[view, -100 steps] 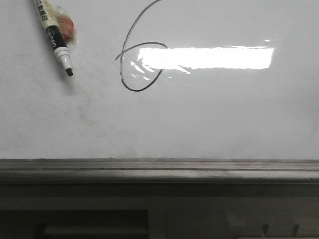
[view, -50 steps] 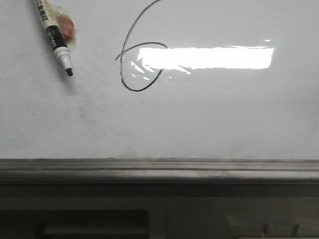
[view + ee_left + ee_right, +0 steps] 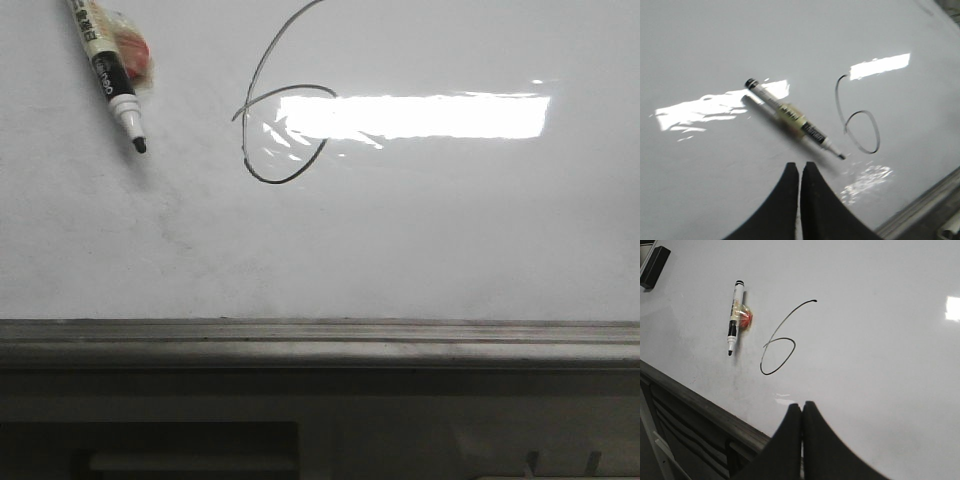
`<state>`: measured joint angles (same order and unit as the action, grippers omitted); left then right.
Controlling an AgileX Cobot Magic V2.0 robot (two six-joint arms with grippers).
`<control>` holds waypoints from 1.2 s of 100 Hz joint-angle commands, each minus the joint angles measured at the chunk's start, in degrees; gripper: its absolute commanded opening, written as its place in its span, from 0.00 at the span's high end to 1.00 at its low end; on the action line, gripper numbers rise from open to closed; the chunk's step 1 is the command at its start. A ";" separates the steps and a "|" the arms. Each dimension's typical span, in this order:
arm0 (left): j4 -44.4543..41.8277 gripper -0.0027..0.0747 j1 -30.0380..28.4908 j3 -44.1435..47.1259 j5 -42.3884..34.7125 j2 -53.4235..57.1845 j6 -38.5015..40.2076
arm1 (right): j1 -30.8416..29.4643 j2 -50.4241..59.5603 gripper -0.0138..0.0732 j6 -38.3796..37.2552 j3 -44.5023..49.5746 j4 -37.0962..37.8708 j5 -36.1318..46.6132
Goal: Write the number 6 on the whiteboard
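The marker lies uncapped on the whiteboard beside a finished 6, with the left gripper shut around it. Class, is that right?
Not quite. The left gripper is shut on nothing: the left wrist view shows the marker lying free on the whiteboard, apart from its fingers. It is uncapped, beside the finished 6.

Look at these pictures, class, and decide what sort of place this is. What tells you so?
Probably a classroom or lab writing station: a glossy whiteboard with a grey ledge along its edge, an uncapped marker lying on it, and a hand-drawn number 6.
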<state>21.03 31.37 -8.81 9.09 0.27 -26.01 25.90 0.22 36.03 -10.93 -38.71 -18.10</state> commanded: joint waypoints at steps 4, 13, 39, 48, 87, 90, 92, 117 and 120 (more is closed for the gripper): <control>-9.62 0.99 -4.34 1.18 -7.89 -0.79 7.57 | -0.48 -0.45 0.92 0.73 -1.59 -0.55 4.07; -10.69 0.99 -9.40 3.64 -10.15 -0.79 10.24 | -0.48 -0.45 0.92 0.73 -1.59 -0.55 4.07; -15.55 0.99 -22.28 8.86 -10.15 1.66 16.91 | -0.48 -0.45 0.92 0.73 -1.59 -0.55 4.07; -15.55 0.99 -24.59 11.18 -12.06 1.81 17.44 | -0.48 -0.45 0.92 0.73 -1.59 -0.55 4.07; -15.72 0.99 -25.91 11.13 -10.18 1.81 17.71 | -0.48 -0.45 0.92 0.73 -1.59 -0.55 4.33; -15.72 0.99 -25.91 11.13 -10.18 1.81 17.71 | -0.48 -0.45 0.92 0.73 -1.59 -0.55 4.33; -15.72 0.99 -25.91 11.13 -10.18 1.81 17.71 | -0.48 -0.45 0.92 0.73 -1.59 -0.55 4.33; -15.14 0.99 -25.91 11.13 -9.92 1.81 17.71 | -0.48 -0.45 0.92 0.73 -1.59 -0.55 4.33; -15.14 0.99 -25.91 11.13 -9.92 1.81 17.71 | -0.48 -0.45 0.92 0.73 -1.59 -0.55 4.33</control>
<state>5.23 5.66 -0.49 3.22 0.27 -9.04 25.90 0.30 36.13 -10.93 -38.71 -17.98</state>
